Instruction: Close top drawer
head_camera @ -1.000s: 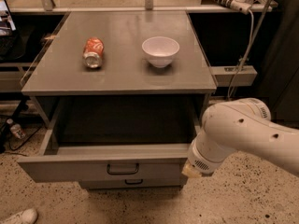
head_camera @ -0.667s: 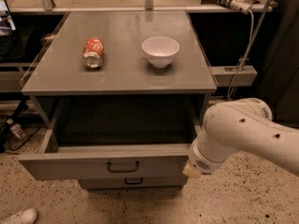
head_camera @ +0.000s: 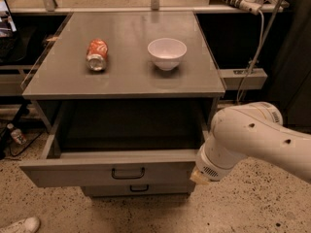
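Observation:
The top drawer (head_camera: 109, 170) is a wide grey metal drawer, pulled far out from under the grey cabinet top (head_camera: 126, 76). Its inside looks dark and empty. A small dark bail handle (head_camera: 128, 173) sits at the centre of its flat front. My white arm (head_camera: 243, 137) reaches in from the right, and its end (head_camera: 201, 173) is at the drawer's front right corner. The gripper itself is partly hidden behind the arm there.
A red can (head_camera: 97, 55) lies on its side and a white bowl (head_camera: 166, 53) stands on the cabinet top. A lower drawer (head_camera: 138, 189) with a similar handle shows beneath. A white shoe (head_camera: 19, 225) is on the speckled floor at bottom left. Cables hang at right.

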You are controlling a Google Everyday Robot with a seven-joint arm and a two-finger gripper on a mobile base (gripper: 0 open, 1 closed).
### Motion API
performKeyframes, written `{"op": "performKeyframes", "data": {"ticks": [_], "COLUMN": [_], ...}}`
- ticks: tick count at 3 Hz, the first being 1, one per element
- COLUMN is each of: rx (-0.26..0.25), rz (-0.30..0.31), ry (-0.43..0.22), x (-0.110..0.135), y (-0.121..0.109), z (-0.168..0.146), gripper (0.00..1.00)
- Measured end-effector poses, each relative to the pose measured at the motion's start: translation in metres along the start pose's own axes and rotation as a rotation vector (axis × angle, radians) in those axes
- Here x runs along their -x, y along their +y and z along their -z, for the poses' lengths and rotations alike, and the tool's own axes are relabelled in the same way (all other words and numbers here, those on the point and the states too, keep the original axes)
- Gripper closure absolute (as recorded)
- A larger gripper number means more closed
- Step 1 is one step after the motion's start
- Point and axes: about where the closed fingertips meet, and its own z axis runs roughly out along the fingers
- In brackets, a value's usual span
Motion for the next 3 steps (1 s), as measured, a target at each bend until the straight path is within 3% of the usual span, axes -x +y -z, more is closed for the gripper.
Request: {"op": "performKeyframes", "data": {"ticks": [1,2,3], "rx": [0.0,0.0,0.0], "rz": [0.0,0.0,0.0], "ry": [0.0,0.0,0.0], "x": [0.0,0.0,0.0], "y": [0.0,0.0,0.0], "z": [0.0,0.0,0.0], "gripper": [0.11,0.0,0.0]}}
